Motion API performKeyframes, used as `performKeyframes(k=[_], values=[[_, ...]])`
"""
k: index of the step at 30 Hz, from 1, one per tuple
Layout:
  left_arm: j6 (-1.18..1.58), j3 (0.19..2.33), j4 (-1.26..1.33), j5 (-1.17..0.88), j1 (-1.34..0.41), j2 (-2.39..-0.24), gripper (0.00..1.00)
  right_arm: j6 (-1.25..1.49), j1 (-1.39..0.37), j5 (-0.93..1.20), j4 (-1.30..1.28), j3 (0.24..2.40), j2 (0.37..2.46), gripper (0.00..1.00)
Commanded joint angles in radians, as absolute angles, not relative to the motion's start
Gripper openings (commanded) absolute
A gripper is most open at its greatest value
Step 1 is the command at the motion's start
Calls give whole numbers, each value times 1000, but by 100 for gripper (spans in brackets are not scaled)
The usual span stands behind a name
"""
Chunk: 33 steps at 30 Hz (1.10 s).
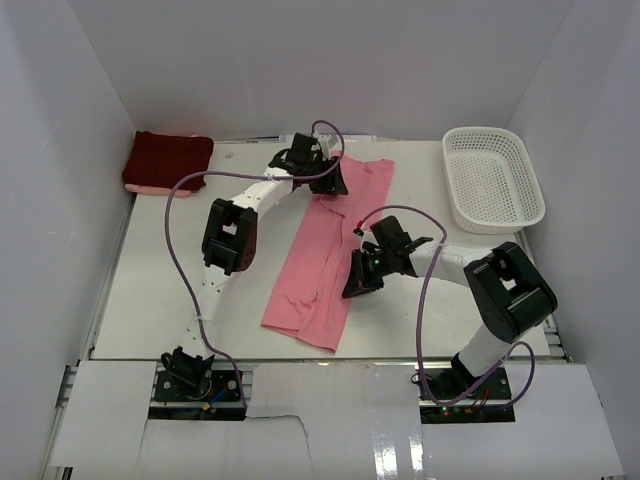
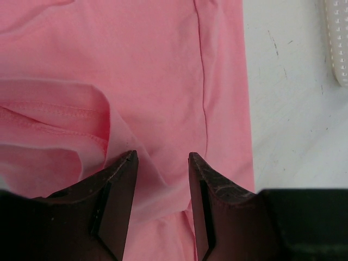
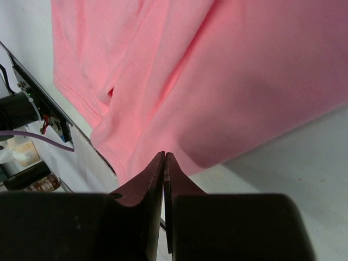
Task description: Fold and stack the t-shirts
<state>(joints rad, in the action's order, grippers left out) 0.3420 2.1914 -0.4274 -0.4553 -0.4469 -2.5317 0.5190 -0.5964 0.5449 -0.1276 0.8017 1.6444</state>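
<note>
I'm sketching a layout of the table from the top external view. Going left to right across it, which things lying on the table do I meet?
folded maroon t-shirt → pink t-shirt → white mesh basket

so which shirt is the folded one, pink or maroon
The dark maroon shirt in the far left corner: it is a compact folded rectangle. The salmon pink shirt lies long and rumpled in the middle.
</note>
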Motion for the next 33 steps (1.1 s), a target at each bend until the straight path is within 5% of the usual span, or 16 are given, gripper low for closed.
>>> performKeyframes(k=[1,15,33], values=[[344,2187,-373,-446,-433,-2505,53,526,-603,535,-92,796,1664,8],[393,2112,-364,-413,-252,-2485,53,505,-603,488,-130,749,1709,8],[400,2076,-318,-437,-238,-2352,53,437,-552,448,-233,726,1655,8]])
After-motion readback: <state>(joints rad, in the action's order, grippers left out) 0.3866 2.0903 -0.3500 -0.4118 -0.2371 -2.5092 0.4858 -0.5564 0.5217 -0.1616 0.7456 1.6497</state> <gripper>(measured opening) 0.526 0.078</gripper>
